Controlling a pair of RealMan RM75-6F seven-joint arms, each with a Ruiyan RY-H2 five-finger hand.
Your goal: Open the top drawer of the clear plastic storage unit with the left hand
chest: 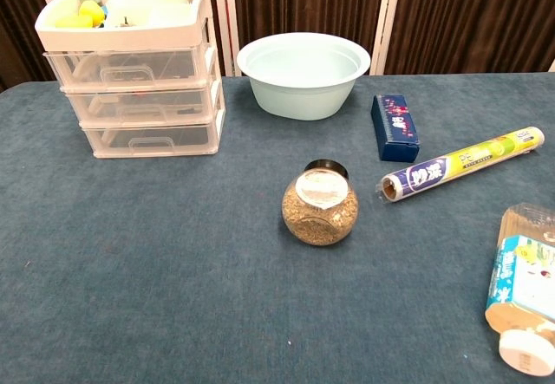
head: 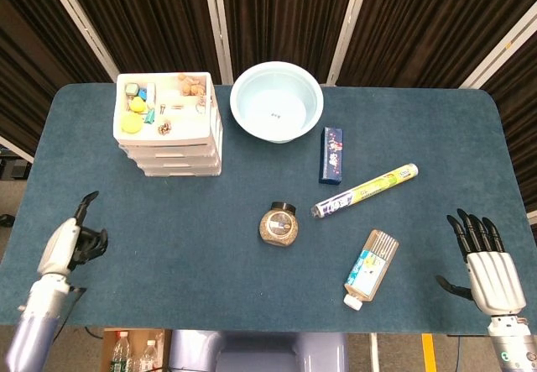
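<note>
From above, dark curtains stand behind the blue tabletop [head: 168,221]. The left hand [head: 74,242], fingers curled on nothing, is near the drawer unit [head: 168,124]. From the chest, the top drawer [chest: 130,68] is shut, unopened.

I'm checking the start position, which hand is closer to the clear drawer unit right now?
Left. The left hand sits near the table's front-left edge, below the drawer unit; the right hand is across the table at the front-right corner.
</note>
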